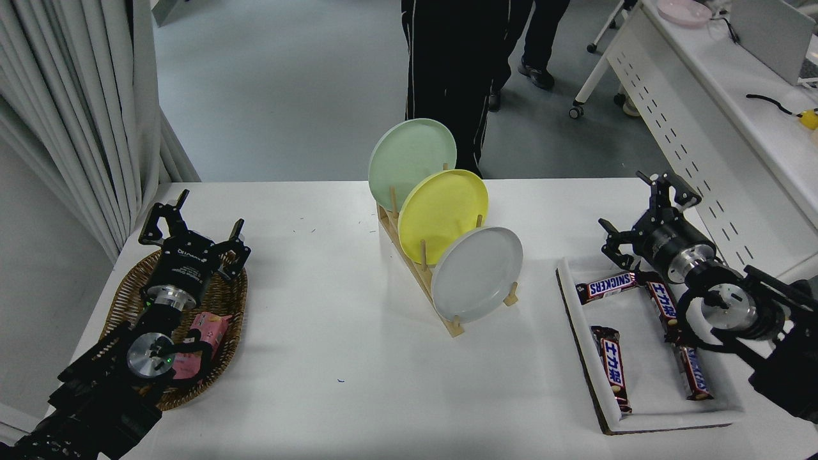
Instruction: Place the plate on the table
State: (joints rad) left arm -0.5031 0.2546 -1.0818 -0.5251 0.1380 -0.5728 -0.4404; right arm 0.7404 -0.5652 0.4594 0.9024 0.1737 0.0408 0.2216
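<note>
Grey plate [477, 275] stands in the wooden rack [418, 265], well apart from the right gripper [636, 207], its fingers spread.

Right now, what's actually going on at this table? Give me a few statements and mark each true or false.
1. The grey plate stands on edge in the wooden rack. True.
2. The right hand is gripping the grey plate. False: it is open, over by the white tray, apart from the plate.
3. The yellow plate stands between the green plate and the grey one. True.
4. The left hand holds a chocolate bar. False: it is open and empty above the wicker basket.
</note>
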